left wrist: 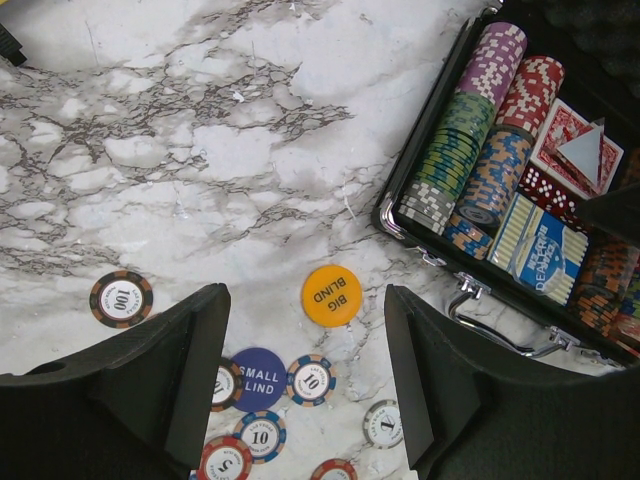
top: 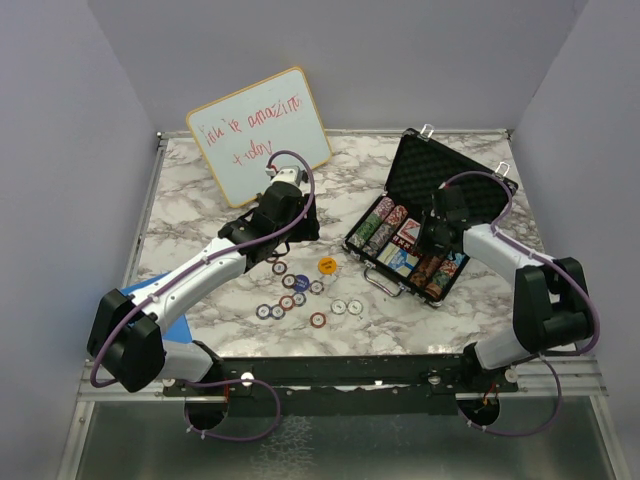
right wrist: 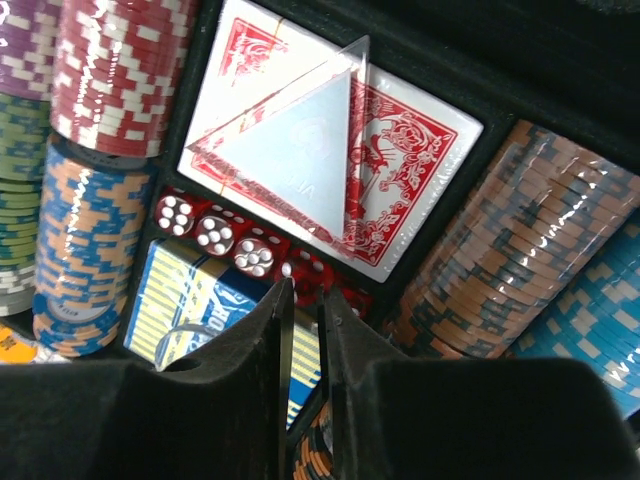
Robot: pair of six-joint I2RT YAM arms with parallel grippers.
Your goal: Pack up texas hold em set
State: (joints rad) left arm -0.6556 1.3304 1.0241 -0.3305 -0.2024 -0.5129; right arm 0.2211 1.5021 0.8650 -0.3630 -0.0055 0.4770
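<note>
Legible text: "BIG BLIND" on the orange disc (left wrist: 331, 295), "SMALL BLIND" on the blue disc (left wrist: 258, 378), "100" on a loose chip (left wrist: 121, 299), and "DEALER" on a blue box (left wrist: 545, 262) inside the briefcase (top: 455, 165). The briefcase is seen open at the right of the marble table (top: 190, 190), filled with chip stacks. The discs and loose chips lie left of it, below the left gripper (left wrist: 305, 290), whose fingers are spread on nothing. The right gripper (right wrist: 303, 290) is positioned inside the case, its fingers almost together at the dice (right wrist: 213, 232) beside the red-backed deck (right wrist: 390, 150). A pinched die cannot be confirmed. The whiteboard (top: 260, 135), its red script poorly legible, is shown only from the top.
</note>
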